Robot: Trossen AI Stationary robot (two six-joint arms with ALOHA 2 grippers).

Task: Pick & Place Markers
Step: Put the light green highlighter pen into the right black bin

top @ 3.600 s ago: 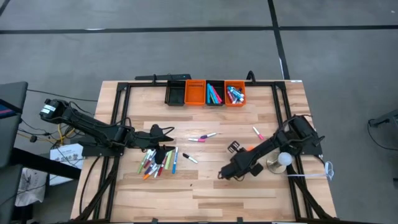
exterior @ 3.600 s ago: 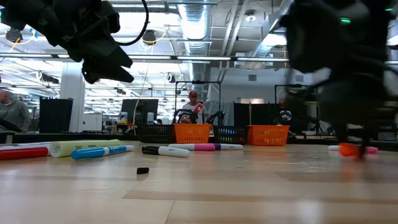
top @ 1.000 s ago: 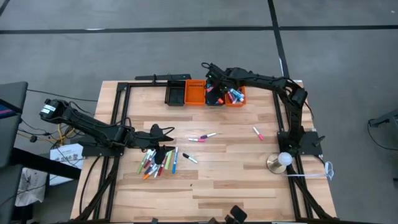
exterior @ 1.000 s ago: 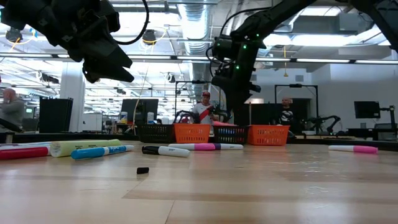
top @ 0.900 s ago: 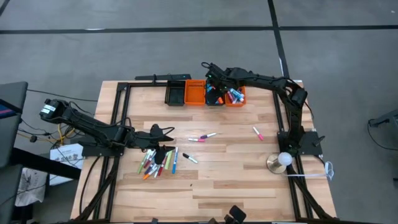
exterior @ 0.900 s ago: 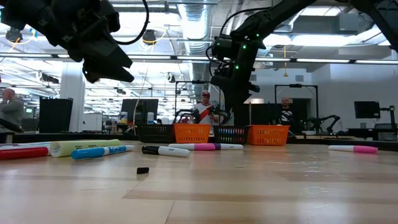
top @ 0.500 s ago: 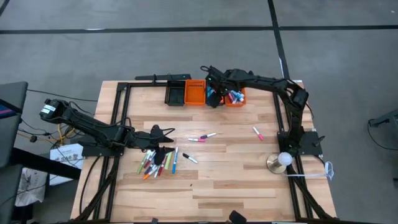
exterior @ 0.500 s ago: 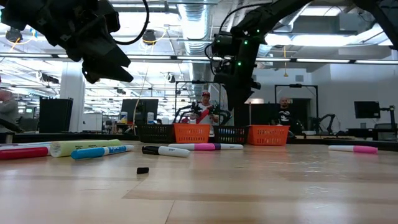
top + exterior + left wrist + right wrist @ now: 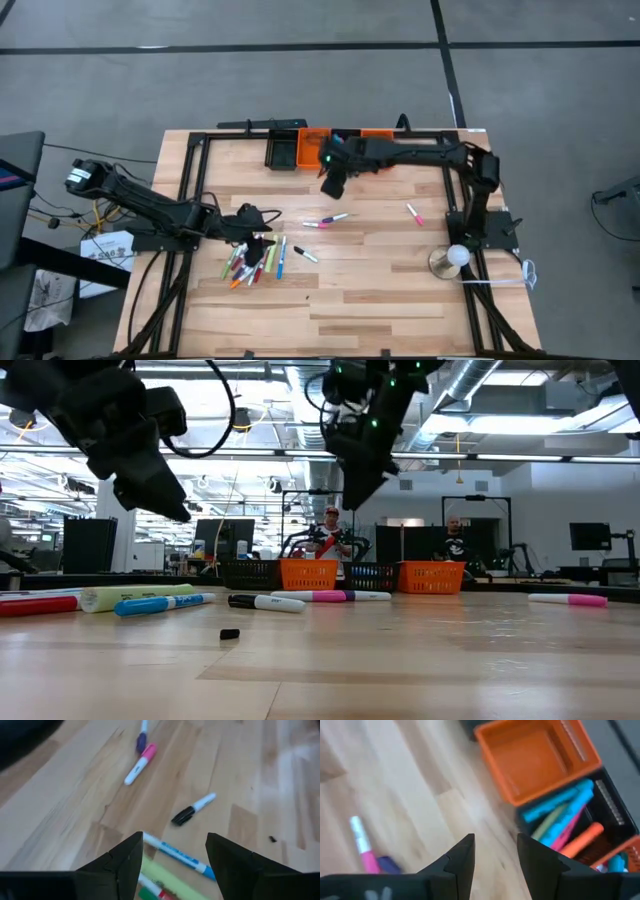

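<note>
At the table's left side, the left gripper is held low over the heap of markers, which lies spread on the wood in pink, green, orange, yellow and blue; its fingers are seen parted wide in the left wrist view, with nothing between them, above a blue-and-white marker and a yellow-green one. Just beyond the heap a white marker with a black cap lies alone, and a small dark speck, possibly a loose cap, is seen on the wood in the low view. Near the table's middle a pink-and-white marker lies end to end with another whose end looks purple. Above and behind these the right gripper is held in the air, near the row of bins at the far edge; its fingers stand partly apart and empty. In the right wrist view an empty orange bin is seen beside a black bin that holds blue, green, pink and orange markers. Further right a single pink marker lies on the wood, well apart from the others, and a round metal base with a white ball stands near the right arm's mount.
</note>
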